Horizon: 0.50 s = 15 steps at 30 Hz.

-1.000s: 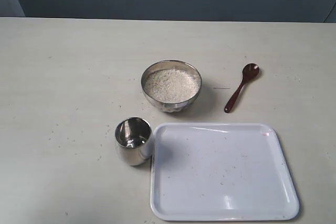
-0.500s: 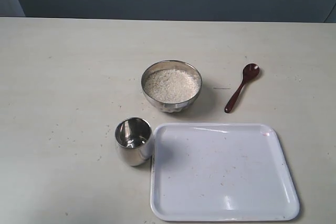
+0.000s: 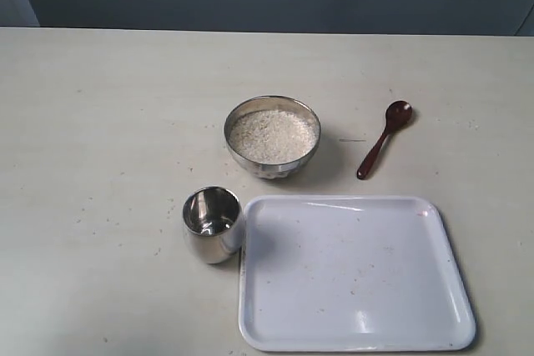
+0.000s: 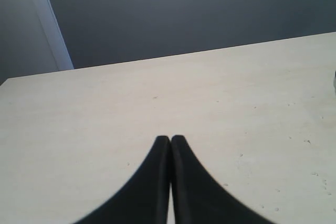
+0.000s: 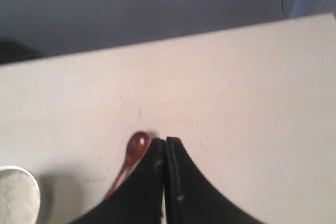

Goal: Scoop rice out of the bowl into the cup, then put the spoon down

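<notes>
The steel bowl point(image 3: 273, 136) sits mid-table, filled with white rice point(image 3: 273, 135). In front of it to the left stands the small steel cup point(image 3: 213, 224), which looks empty. The dark wooden spoon point(image 3: 384, 137) lies on the table right of the bowl, its oval end pointing away. Neither arm shows in the exterior view. My right gripper point(image 5: 165, 141) is shut and holds nothing; the spoon point(image 5: 131, 156) lies far below its tip, and the rice point(image 5: 18, 198) shows at the frame's edge. Over bare table, my left gripper point(image 4: 170, 139) is shut and holds nothing.
A white rectangular tray point(image 3: 359, 335) lies at the front right, its left edge touching the cup. Small specks are scattered over the pale tabletop point(image 3: 108, 122). A dark wall runs behind the table's far edge.
</notes>
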{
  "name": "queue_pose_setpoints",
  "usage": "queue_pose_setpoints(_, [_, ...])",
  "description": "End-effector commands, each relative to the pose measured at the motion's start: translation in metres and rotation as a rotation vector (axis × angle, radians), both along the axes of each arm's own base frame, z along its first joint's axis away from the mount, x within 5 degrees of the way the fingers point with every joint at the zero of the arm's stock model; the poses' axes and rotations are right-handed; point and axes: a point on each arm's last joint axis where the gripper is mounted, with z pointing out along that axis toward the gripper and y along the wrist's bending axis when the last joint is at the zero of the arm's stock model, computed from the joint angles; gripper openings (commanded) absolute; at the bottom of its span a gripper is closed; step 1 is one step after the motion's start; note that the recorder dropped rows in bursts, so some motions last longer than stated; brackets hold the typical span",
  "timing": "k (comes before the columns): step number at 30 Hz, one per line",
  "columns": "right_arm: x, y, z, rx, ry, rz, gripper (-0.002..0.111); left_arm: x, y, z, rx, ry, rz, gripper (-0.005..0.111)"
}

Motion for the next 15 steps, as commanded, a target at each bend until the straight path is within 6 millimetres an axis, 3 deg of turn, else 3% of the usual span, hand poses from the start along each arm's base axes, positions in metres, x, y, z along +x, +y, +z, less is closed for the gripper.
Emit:
queue_pose_setpoints(1, [0.047,0.046,-0.078,-0.15,0.359,-0.037,-0.001,0.0,0.0,0.002,-0.007,-0.009,-0.003,0.001])
queue_pose_setpoints(9, [0.074,0.118,-0.165,-0.094,0.601,0.055,0.003,0.0,0.0,0.002,-0.007,-0.009,-0.003,0.001])
queue_pose_setpoints(13, [0.084,0.135,-0.201,-0.071,0.659,0.072,0.027,0.0,0.0,0.002,-0.007,-0.009,-0.003,0.001])
queue_pose_setpoints(15, [0.09,0.138,-0.217,-0.045,0.674,0.04,0.046,0.0,0.0,0.002,-0.007,-0.009,-0.003,0.001])
